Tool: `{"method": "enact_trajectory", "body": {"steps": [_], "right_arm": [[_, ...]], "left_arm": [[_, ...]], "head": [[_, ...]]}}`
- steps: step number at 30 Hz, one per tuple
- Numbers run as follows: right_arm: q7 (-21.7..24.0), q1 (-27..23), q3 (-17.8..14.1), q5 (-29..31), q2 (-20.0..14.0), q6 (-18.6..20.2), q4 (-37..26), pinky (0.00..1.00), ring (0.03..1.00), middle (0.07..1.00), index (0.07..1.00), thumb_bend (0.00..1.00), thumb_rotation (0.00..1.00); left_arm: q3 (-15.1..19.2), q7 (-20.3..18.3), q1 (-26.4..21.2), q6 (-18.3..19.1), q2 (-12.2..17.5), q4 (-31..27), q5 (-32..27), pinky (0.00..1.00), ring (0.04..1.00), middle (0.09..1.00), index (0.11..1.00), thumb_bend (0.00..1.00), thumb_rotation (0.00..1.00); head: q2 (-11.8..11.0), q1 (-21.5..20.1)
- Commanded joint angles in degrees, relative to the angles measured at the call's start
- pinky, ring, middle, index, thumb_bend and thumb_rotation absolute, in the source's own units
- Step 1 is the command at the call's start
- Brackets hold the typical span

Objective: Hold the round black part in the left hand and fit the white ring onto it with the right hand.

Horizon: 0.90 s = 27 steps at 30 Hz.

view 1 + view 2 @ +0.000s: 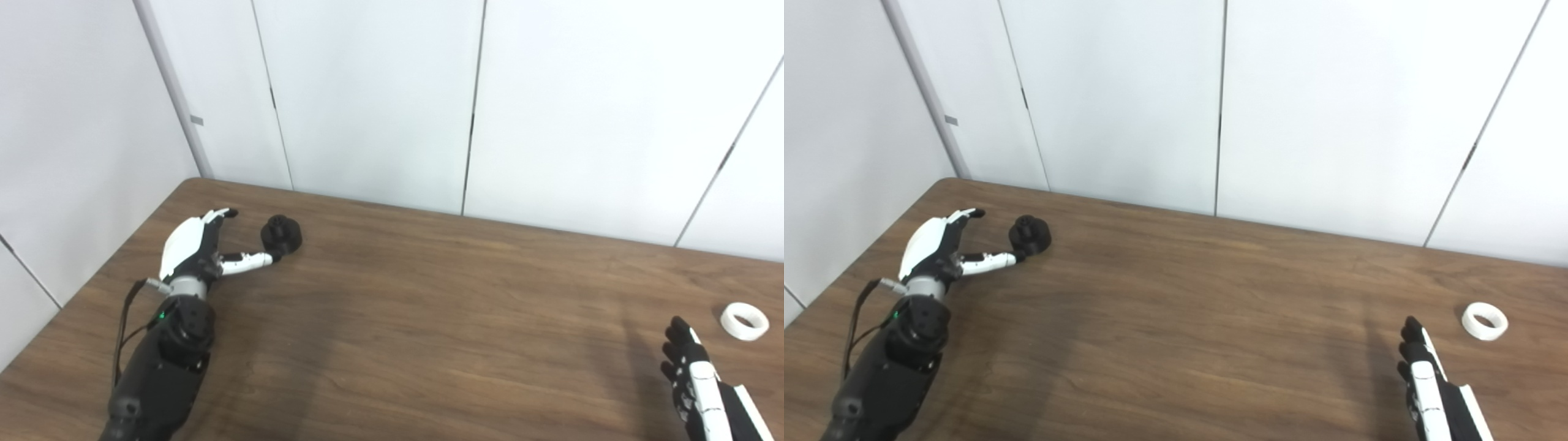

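Still the pickup stage: left hand (196,248), fingers spread, flanks the black part (281,233) at far left and needs to close, while the empty right hand (695,373), fingers extended, sits just near-left of the white ring (744,321).

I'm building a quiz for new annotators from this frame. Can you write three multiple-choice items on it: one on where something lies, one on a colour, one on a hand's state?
1. Where does the white ring lie?
A. On the table, far right, beyond the right robot hand
B. On the round black part
C. In the left robot hand

2. What colour is the tabletop?
A. White
B. Dark brown wood grain
C. Green

3. What is the left robot hand's state?
A. Closed around the part
B. Holding the ring
C. Open, thumb tip by the part

Answers:
1. A, the ring sits alone on the wood.
2. B, brown grain shows throughout.
3. C, its fingers are spread and grip nothing.
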Motion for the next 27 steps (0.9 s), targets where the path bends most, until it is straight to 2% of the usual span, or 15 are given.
{"method": "enact_trajectory", "body": {"steps": [1,6,12,18,23,27], "right_arm": [[-0.3,-0.6,-0.2,-0.1,-0.2,-1.1,-2.6,1.00,1.000,1.000,1.000,0.40,1.00],[-0.6,-0.5,-0.2,-0.4,0.0,-0.5,-3.3,1.00,1.000,1.000,1.000,0.40,1.00],[-0.6,-0.1,-0.2,-0.4,-0.1,-0.5,-3.5,1.00,1.000,1.000,1.000,0.39,1.00],[-0.7,-0.1,0.0,-0.7,-0.1,-0.9,-3.2,1.00,1.000,1.000,1.000,0.37,1.00],[-0.9,-0.1,-0.1,-1.0,0.0,-1.2,-2.9,1.00,1.000,1.000,1.000,0.41,1.00],[-0.9,0.3,-0.1,-1.1,0.0,-2.0,-2.6,1.00,1.000,1.000,1.000,0.41,1.00]], "left_arm": [[-0.5,1.1,-3.8,-1.1,2.4,1.2,0.7,1.00,1.000,0.970,0.876,1.00,0.42],[-2.3,0.2,-6.9,-0.4,2.1,5.3,0.1,1.00,1.000,0.981,0.879,1.00,0.44],[-4.1,0.6,-9.1,-0.4,1.9,9.6,-0.2,1.00,1.000,0.987,0.865,1.00,0.40],[-5.9,0.3,-10.7,-2.2,2.3,13.5,-0.8,1.00,1.000,0.990,0.870,1.00,0.43],[-7.0,1.5,-11.8,-4.0,2.1,16.4,-0.4,1.00,1.000,0.977,0.855,1.00,0.41],[-7.4,2.3,-12.2,-4.1,1.9,17.6,-0.8,1.00,1.000,0.973,0.848,1.00,0.39]], "head": [[0.2,-0.3],[0.2,-0.8],[0.2,-0.7],[0.2,-1.4],[0.3,-1.5],[0.6,-1.8]]}}
